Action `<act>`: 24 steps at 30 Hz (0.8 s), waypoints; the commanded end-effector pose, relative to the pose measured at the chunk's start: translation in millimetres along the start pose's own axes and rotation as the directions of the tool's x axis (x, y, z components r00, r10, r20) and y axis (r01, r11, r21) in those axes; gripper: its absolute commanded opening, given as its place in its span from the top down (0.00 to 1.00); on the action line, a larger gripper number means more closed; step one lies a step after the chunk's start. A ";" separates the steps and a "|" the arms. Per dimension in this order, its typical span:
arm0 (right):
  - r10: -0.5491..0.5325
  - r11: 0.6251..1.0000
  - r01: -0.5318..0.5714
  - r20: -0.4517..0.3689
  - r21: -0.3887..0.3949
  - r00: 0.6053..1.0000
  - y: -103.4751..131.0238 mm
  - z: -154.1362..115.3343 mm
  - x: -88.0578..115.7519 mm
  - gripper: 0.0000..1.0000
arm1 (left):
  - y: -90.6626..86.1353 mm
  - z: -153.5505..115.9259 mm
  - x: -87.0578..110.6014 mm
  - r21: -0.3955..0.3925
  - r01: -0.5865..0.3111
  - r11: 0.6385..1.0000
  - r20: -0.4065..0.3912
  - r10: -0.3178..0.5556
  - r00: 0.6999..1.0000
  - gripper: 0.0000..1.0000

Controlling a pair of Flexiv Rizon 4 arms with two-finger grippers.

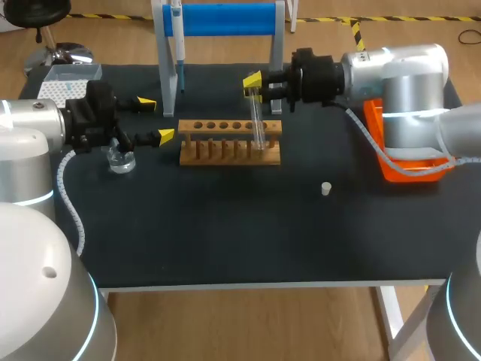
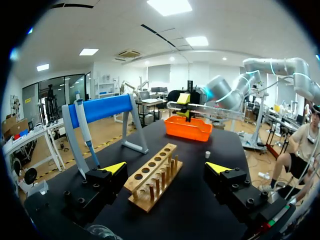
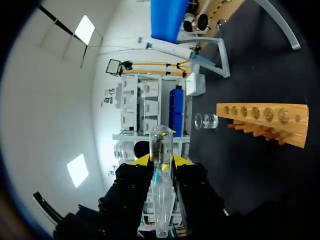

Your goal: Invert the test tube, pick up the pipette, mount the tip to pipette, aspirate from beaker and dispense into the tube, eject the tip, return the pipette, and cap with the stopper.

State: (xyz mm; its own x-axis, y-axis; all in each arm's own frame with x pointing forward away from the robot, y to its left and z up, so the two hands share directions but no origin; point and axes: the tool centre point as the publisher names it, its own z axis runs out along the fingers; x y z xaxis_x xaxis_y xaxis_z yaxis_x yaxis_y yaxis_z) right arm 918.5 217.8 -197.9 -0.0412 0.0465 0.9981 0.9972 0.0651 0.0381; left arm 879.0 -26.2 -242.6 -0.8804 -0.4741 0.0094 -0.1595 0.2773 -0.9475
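head view, not right wrist: stopper, empty wide-open left pincer; right pincer tight on test tube

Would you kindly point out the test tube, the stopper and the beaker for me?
test tube (image 1: 258, 124), head view, mid glass wall.
stopper (image 1: 326, 189), head view, its side.
beaker (image 1: 120, 160), head view, its glass body.
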 end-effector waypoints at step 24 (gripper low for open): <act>0.007 1.000 -0.006 -0.070 0.019 0.998 -8.8 2.7 -0.7 1.00 | 0.4 0.3 0.8 0.001 -0.001 1.000 0.002 0.001 1.000 0.00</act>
State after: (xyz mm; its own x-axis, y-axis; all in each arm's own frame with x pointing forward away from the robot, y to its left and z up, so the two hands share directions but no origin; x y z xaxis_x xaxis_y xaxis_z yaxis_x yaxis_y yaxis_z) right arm 909.4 220.4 -199.0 -0.0294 -0.0239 0.9993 0.9962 0.0815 0.0313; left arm 879.0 -26.2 -242.6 -0.8804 -0.4741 0.0095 -0.1595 0.2773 -0.9475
